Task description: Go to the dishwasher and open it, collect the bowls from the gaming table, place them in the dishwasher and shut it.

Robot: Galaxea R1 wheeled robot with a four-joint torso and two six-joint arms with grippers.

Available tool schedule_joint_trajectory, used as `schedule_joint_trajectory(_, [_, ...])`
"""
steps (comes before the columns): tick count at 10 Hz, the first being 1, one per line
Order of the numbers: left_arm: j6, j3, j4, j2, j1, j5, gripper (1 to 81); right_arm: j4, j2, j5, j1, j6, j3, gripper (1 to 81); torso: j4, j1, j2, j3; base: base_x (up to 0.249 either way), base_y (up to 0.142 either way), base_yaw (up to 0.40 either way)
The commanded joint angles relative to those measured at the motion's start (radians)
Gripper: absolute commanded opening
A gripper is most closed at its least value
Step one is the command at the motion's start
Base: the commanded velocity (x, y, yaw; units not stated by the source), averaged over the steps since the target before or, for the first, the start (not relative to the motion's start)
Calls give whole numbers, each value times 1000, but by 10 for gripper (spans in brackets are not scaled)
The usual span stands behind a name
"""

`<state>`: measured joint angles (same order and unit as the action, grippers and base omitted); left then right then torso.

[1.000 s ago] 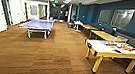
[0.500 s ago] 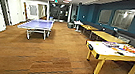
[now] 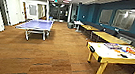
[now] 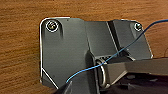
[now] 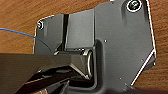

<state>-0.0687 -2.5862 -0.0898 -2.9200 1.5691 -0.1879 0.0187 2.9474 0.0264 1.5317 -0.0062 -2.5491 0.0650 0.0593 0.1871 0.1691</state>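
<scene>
Right now we are out on the wood-patterned floor (image 3: 42, 62) of a long room, and we judge the step in hand to be the drive toward the gaming table (image 3: 101, 53), the glossy white top with a yellow rim standing ahead on the right side of the head view. Flat colourful boxes (image 3: 132, 50) and some small dark items lie on it; we cannot pick out the bowls from here. A blue table-tennis table (image 3: 36, 25) stands well apart to the left, plain yellow-wood tables (image 3: 108, 37) beyond. Both wrist views look down at the floor, and we cannot tell how either gripper stands. Next calls for closing in alongside the gaming table's near edge.
</scene>
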Motion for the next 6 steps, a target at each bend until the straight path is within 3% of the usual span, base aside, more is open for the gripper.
schedule_joint_trajectory(1, [0,3,-1,7,-39,44,811,7,1,-54,-47,0,3,811,0,0,0,0,227,0,0])
schedule_joint_trajectory(6, [1,3,-1,7,-39,45,811,7,1,-54,-47,-1,3,811,0,0,0,0,227,0,0])
